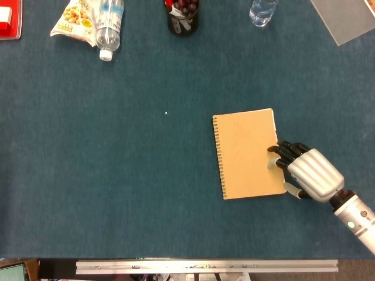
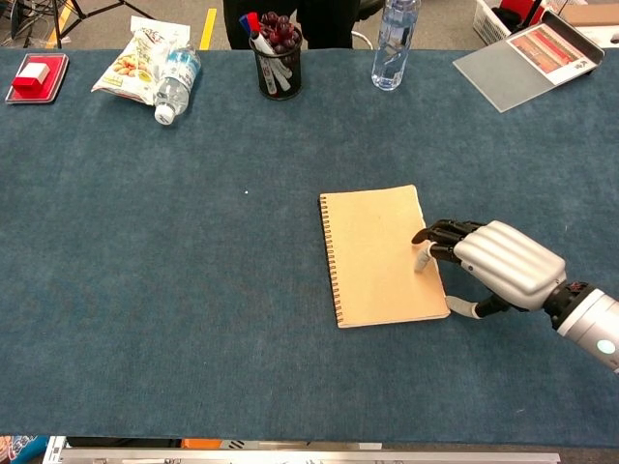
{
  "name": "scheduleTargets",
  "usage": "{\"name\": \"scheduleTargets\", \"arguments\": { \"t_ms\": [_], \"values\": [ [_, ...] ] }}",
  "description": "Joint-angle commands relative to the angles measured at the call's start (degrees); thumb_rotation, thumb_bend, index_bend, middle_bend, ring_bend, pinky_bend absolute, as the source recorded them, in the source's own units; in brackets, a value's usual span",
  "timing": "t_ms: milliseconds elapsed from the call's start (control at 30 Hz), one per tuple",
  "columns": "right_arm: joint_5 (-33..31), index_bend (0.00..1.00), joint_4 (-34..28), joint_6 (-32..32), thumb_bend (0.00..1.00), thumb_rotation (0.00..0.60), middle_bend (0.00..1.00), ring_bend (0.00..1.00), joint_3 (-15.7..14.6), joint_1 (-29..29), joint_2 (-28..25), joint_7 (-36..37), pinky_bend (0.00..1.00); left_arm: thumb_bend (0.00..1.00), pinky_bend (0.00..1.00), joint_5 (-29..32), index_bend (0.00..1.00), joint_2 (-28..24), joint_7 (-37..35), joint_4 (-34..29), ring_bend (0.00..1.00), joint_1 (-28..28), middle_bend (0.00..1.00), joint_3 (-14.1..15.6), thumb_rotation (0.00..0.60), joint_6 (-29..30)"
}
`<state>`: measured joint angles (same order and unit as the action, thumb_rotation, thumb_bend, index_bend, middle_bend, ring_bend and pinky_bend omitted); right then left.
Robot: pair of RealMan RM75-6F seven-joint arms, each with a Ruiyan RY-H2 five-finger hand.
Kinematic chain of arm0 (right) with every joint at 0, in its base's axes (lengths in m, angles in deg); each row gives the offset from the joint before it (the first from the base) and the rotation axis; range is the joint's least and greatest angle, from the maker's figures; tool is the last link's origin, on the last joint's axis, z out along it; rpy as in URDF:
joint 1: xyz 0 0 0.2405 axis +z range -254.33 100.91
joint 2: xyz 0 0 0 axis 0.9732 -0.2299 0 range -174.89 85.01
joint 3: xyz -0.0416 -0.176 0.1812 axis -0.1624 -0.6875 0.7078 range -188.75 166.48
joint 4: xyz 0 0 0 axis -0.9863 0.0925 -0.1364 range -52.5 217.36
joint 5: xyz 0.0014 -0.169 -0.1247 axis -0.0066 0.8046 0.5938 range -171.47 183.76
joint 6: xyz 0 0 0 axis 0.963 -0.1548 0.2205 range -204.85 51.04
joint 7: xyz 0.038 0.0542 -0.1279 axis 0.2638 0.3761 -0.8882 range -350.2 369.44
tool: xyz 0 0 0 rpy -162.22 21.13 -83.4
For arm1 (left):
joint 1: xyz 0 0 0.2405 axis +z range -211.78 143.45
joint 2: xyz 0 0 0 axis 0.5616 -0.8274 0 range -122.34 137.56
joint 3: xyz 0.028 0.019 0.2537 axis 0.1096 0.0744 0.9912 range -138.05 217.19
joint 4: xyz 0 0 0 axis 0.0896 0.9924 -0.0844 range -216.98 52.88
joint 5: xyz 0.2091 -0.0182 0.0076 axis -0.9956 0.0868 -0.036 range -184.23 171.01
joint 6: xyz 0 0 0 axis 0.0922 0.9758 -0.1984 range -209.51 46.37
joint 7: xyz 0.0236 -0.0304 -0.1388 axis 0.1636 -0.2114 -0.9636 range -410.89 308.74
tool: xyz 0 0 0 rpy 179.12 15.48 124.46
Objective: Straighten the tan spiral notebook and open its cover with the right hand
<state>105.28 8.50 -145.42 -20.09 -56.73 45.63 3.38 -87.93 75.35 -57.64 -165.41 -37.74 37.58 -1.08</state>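
Note:
The tan spiral notebook [image 1: 247, 154] [image 2: 380, 255] lies closed on the blue table, its spiral binding along the left edge, nearly square to the table. My right hand [image 1: 307, 173] [image 2: 493, 264] sits at its right edge. The dark fingertips [image 1: 280, 154] [image 2: 432, 240] rest on the cover near that edge, and the thumb lies beside the lower right corner. The hand holds nothing. My left hand is in neither view.
Along the far edge are a snack bag [image 2: 138, 56], a lying water bottle [image 2: 174, 81], a pen cup [image 2: 278, 55], an upright bottle [image 2: 396, 43], a red box [image 2: 35, 75] far left and a grey folder [image 2: 527, 58] far right.

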Motion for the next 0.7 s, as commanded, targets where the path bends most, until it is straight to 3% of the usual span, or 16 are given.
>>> {"name": "scheduleTargets", "arguments": {
  "t_ms": [33, 433, 700],
  "values": [
    [0.0, 0.36, -0.1, -0.1, 0.23, 0.6, 0.21, 0.15, 0.0, 0.0, -0.2, 0.0, 0.28, 0.36, 0.28, 0.0, 0.25, 0.0, 0.0, 0.0, 0.11, 0.0, 0.06, 0.0, 0.6, 0.0],
    [0.4, 0.36, -5.2, -1.7, 0.23, 0.6, 0.21, 0.15, -0.1, -0.3, -5.2, -0.7, 0.28, 0.36, 0.28, 0.0, 0.25, 0.0, 0.2, -0.3, 0.11, -0.1, 0.06, -0.1, 0.6, 0.1],
    [1.9, 0.36, -4.1, -3.4, 0.22, 0.6, 0.21, 0.15, 0.7, 0.0, -5.9, -1.9, 0.28, 0.36, 0.28, 0.2, 0.25, 0.0, 0.9, -0.6, 0.11, -0.1, 0.06, -0.4, 0.6, 0.4]
  ]
}}
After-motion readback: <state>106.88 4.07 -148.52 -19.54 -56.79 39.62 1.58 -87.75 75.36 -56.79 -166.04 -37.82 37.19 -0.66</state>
